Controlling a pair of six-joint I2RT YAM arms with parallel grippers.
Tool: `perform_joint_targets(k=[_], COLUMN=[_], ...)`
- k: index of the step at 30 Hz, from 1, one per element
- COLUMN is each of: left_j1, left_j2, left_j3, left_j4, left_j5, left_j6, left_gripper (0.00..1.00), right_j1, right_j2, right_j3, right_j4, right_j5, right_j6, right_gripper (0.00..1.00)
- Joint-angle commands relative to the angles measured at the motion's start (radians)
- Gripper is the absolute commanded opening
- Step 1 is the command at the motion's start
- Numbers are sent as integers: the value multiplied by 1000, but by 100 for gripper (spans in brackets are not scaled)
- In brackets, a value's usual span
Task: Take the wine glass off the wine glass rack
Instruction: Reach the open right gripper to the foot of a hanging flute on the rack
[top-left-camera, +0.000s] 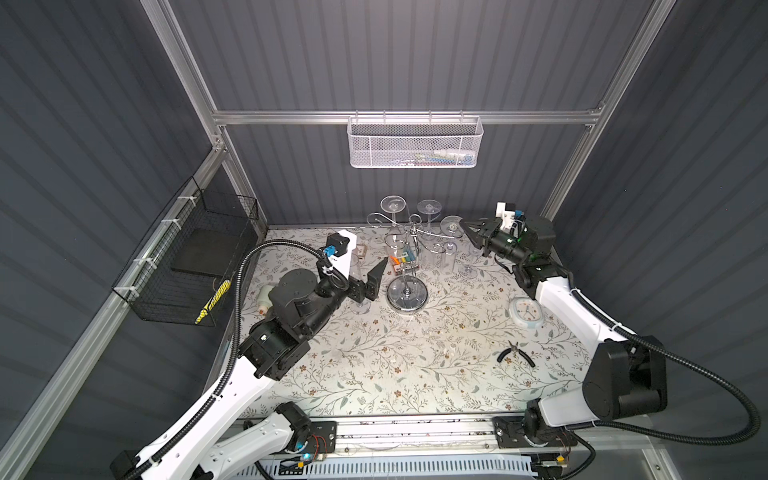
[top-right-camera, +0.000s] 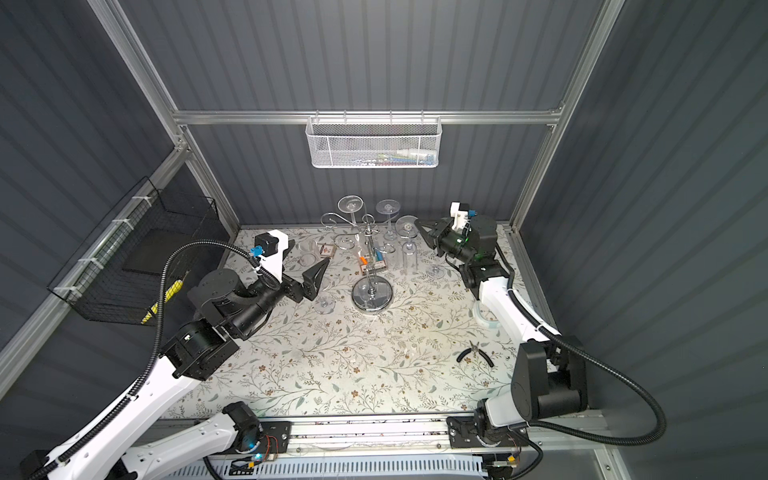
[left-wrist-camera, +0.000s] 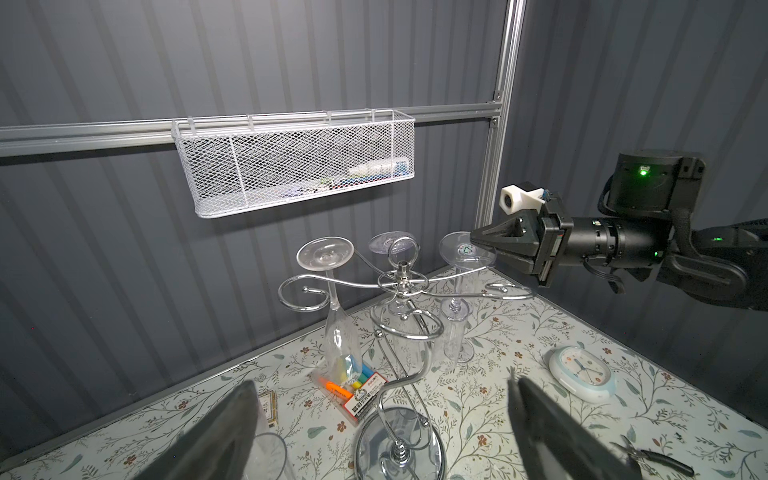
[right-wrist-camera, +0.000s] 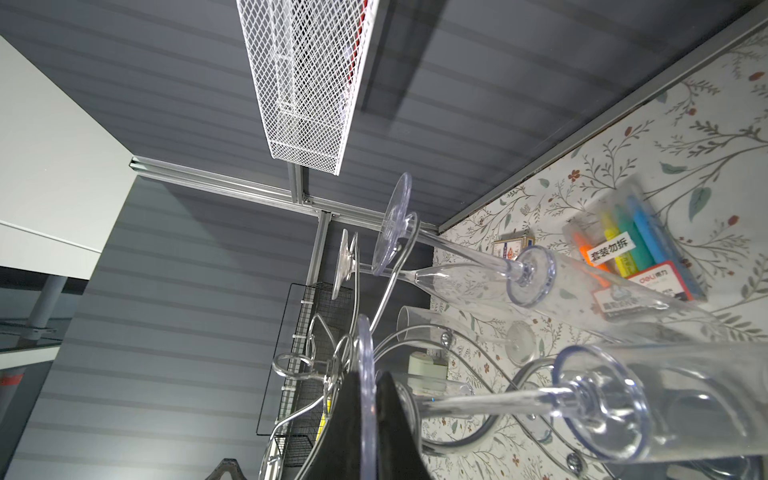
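The chrome wine glass rack (top-left-camera: 407, 296) (top-right-camera: 372, 296) stands at the back middle of the table, with three clear glasses hanging upside down from its scroll arms. My right gripper (top-left-camera: 462, 226) (left-wrist-camera: 473, 242) is shut on the round foot of the rightmost wine glass (top-left-camera: 449, 224) (left-wrist-camera: 461, 252), which still hangs in its arm. In the right wrist view the foot's edge (right-wrist-camera: 368, 374) sits between the black fingers. My left gripper (top-left-camera: 376, 277) (left-wrist-camera: 382, 384) stands open, high and just left of the rack's pole, holding nothing.
Two loose glasses stand on the table, one (top-left-camera: 360, 306) by the left gripper and one (top-left-camera: 468, 271) under the right arm. A marker pack (top-left-camera: 403, 259), card box (top-left-camera: 360, 250), clock (top-left-camera: 525, 311) and pliers (top-left-camera: 515, 353) lie around. A white mesh basket (top-left-camera: 415, 143) hangs behind, a black wire basket (top-left-camera: 187, 257) left.
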Motion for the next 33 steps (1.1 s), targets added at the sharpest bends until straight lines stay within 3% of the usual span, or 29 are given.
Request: perform_joint_targets(k=[1, 15, 33], left_j1=[-7, -7, -7], left_j2=[-8, 0, -5], left_j3=[3, 18, 12], left_j4=[-6, -2, 0], left_j5=[4, 17, 12], left_j6=[-14, -26, -26], left_gripper=[95, 95, 95], right_j1=[1, -17, -46], right_j2=[16, 32, -29], right_j3=[-16, -56, -85], right_j4=[44, 307, 311], right_j5=[-18, -36, -30], right_j6=[37, 265, 296], right_gripper=[0, 0, 0])
